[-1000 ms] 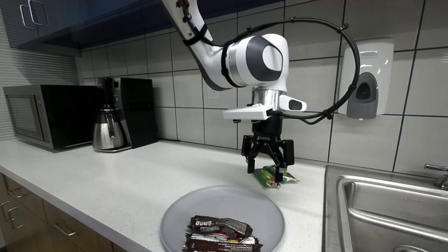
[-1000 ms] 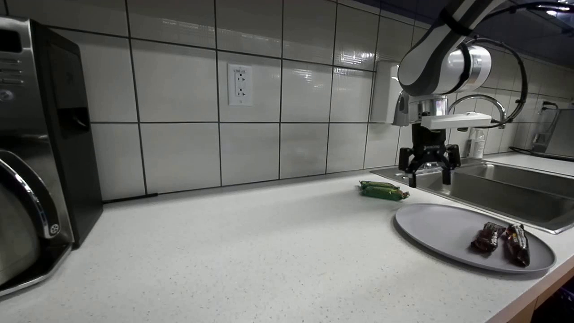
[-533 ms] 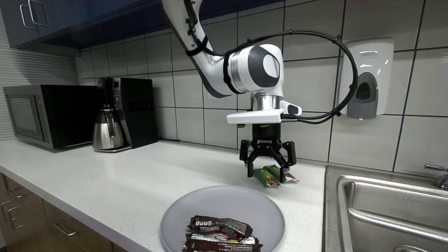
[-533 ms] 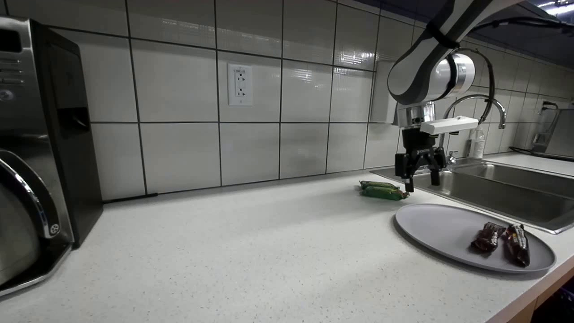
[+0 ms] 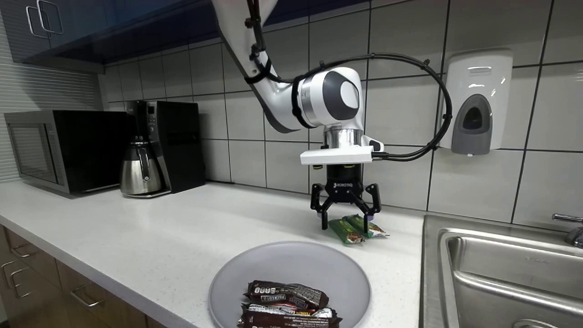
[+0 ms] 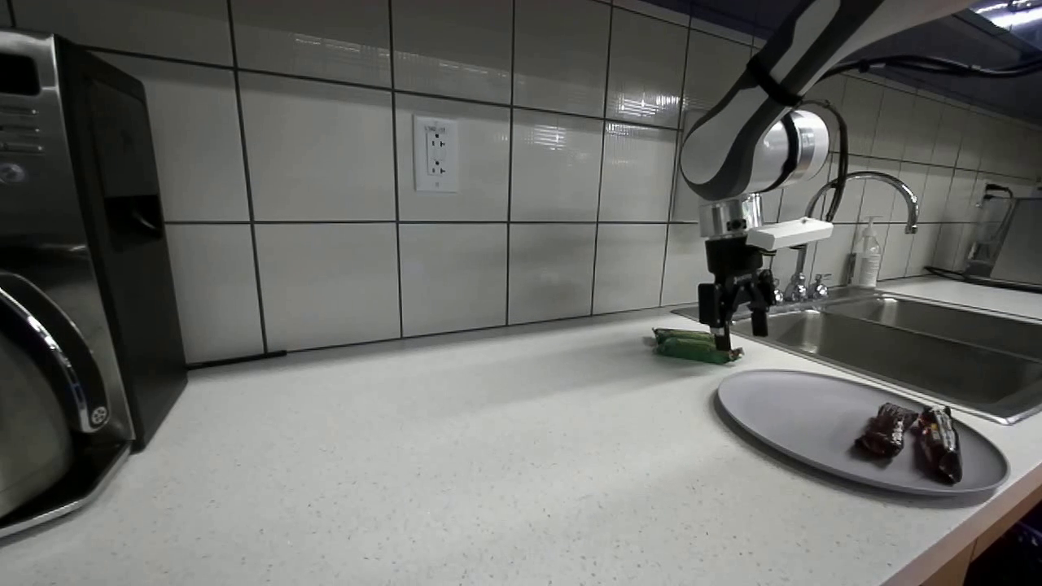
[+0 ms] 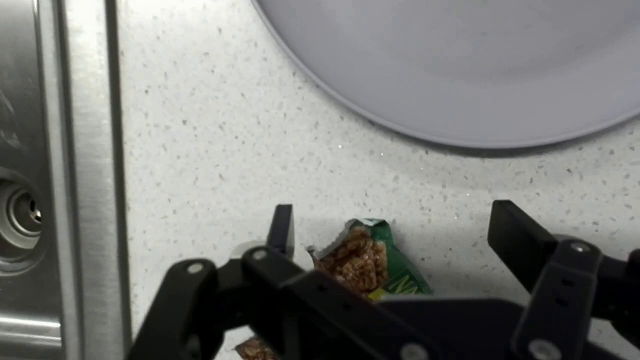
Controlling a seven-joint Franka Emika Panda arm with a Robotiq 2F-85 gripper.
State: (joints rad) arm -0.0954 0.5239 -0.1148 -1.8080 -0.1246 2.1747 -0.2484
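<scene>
My black gripper [image 5: 345, 224] is open and empty, fingers pointing down, over two green-wrapped bars on the white counter. It also shows in an exterior view [image 6: 741, 337] and in the wrist view [image 7: 392, 216]. One green bar [image 5: 345, 233] lies partly below and between the fingers; its end also shows between the fingertips in the wrist view [image 7: 400, 267]. The second green bar [image 5: 375, 231] lies beside it, mostly hidden by the gripper in the wrist view. Whether a fingertip touches a bar, I cannot tell. Two brown-wrapped bars [image 5: 287, 294] [image 5: 289, 320] lie on the grey plate [image 5: 296, 257].
A steel sink [image 5: 430, 273] adjoins the counter beside the plate. A tiled wall [image 6: 456, 268] stands behind the bars. A soap dispenser [image 5: 478, 100] hangs on it. A coffee maker [image 5: 180, 146] with a steel jug [image 5: 140, 171] and a microwave [image 5: 68, 150] stand farther along the counter.
The arm has come down and the gripper has moved closer to the green bars, leftward in an exterior view, its wrist turning slightly. The fingers stay open. The bars and plate have not moved.
</scene>
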